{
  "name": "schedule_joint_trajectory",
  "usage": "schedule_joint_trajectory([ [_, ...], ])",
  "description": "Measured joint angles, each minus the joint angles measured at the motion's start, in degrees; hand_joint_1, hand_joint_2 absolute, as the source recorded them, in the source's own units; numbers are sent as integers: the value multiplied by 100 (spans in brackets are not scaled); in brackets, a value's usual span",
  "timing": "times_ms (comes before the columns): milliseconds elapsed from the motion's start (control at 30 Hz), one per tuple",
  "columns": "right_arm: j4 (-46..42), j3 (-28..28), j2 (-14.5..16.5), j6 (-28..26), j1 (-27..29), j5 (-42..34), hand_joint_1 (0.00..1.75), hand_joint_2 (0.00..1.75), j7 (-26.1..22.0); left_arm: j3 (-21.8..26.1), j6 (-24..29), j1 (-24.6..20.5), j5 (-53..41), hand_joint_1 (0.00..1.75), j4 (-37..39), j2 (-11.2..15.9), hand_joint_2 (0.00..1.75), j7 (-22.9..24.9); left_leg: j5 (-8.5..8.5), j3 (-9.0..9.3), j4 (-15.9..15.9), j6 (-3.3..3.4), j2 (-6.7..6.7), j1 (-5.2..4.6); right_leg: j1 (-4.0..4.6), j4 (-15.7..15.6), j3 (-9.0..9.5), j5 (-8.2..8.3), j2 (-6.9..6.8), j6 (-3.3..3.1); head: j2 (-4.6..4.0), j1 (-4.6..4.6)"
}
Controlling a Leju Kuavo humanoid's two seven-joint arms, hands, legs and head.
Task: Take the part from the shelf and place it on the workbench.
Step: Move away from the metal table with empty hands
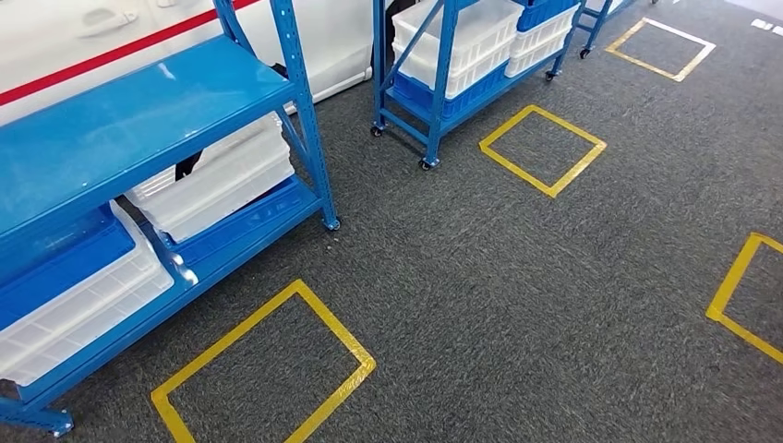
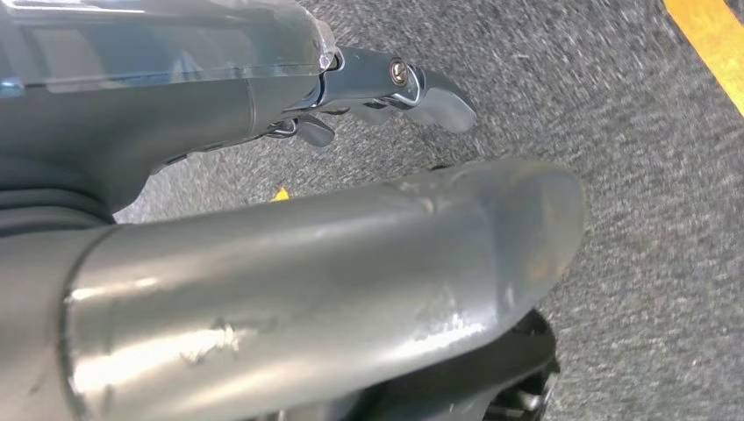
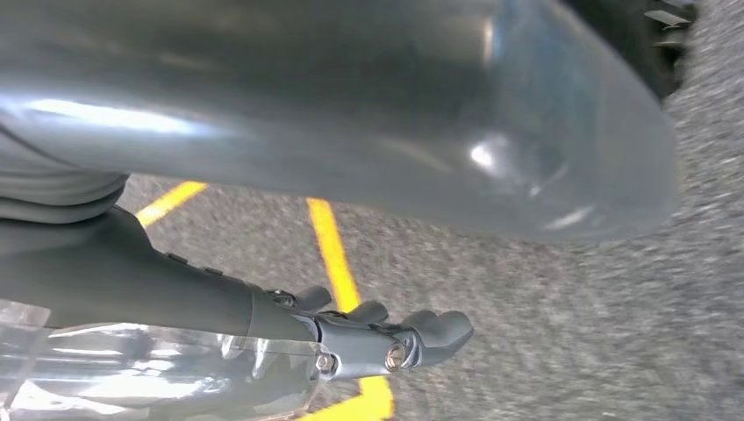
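A blue steel shelf [image 1: 138,120] stands at the left of the head view, with white plastic bins [image 1: 222,180] on its lower level and another bin [image 1: 74,305] nearer to me. I cannot make out any part inside the bins. In the left wrist view my left hand [image 2: 333,263] hangs over grey carpet, its fingers [image 2: 421,88] stretched out and apart from the thumb, holding nothing. My right hand [image 3: 351,105] hangs the same way, with its fingers [image 3: 412,338] straight and nothing in them.
A second blue shelf on casters [image 1: 443,83] holds stacked white bins at the top centre. Yellow tape squares mark the carpet [image 1: 268,369], [image 1: 543,148], [image 1: 746,295]. A white panel with a red stripe [image 1: 92,37] lies behind the near shelf.
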Motion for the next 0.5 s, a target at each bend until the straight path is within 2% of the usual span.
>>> schedule_joint_trajectory([
  [33,1,-5,7,10,-7,-8,0,0,24,9,14,1,43,0,0,24,0,-17,2,-25,7,-39,-51,1,10,-24,3,-17,10,-22,0,-3],
  [67,1,-12,18,17,-17,-21,0,0,62,25,30,8,84,0,0,53,0,-30,9,-46,5,-78,-108,11,12,-31,3,-5,-61,-59,0,-4],
  [100,1,-22,32,20,-23,-36,0,0,122,41,45,18,117,0,0,80,0,-36,-1,-62,20,-110,-102,21,13,-45,11,3,-131,-98,0,-4],
  [167,2,-53,56,24,-5,-72,0,0,244,68,74,31,148,0,0,125,0,-37,-174,-182,273,-161,131,18,12,-80,23,16,-284,-186,0,-31],
  [233,4,-84,73,31,35,-92,0,0,325,84,85,28,162,0,0,160,0,-37,-559,-504,969,-198,435,12,38,-87,24,5,-454,-244,0,-60],
  [267,5,-93,82,34,50,-94,0,0,354,92,90,28,171,0,0,175,0,-37,-724,-688,1357,-215,495,17,52,-87,24,-4,-547,-257,0,-64],
  [300,6,-99,91,40,58,-95,0,0,382,102,96,33,183,0,0,189,0,-42,-799,-809,1619,-227,525,21,62,-86,27,-12,-635,-263,0,-62],
  [333,7,-102,102,55,60,-93,0,0,412,115,103,44,204,0,0,201,0,-55,-760,-827,1672,-231,544,23,68,-85,34,-22,-714,-265,0,-64],
  [367,7,-104,117,80,58,-90,0,0,450,131,110,56,240,0,0,217,0,-80,-616,-721,1480,-227,570,23,71,-84,48,-33,-785,-260,0,-64],
  [400,7,-104,135,108,55,-85,0,0,484,148,113,67,284,0,0,237,0,-115,-417,-518,1105,-211,630,21,72,-84,70,-47,-851,-252,0,-64],
  [433,7,-104,159,134,54,-81,0,0,516,169,111,71,337,0,0,262,0,-154,-256,-294,675,-184,764,7,81,-82,94,-65,-911,-237,-1,-64],
  [467,7,-104,185,153,53,-78,0,0,542,192,110,69,384,0,-1,289,0,-188,-140,-114,326,-147,870,-14,92,-79,115,-83,-967,-213,-1,-61],
  [500,6,-105,211,166,49,-76,0,0,561,216,114,67,428,0,-3,314,0,-211,-88,-14,114,-111,948,-35,104,-77,131,-97,-1017,-187,-1,-57],
])
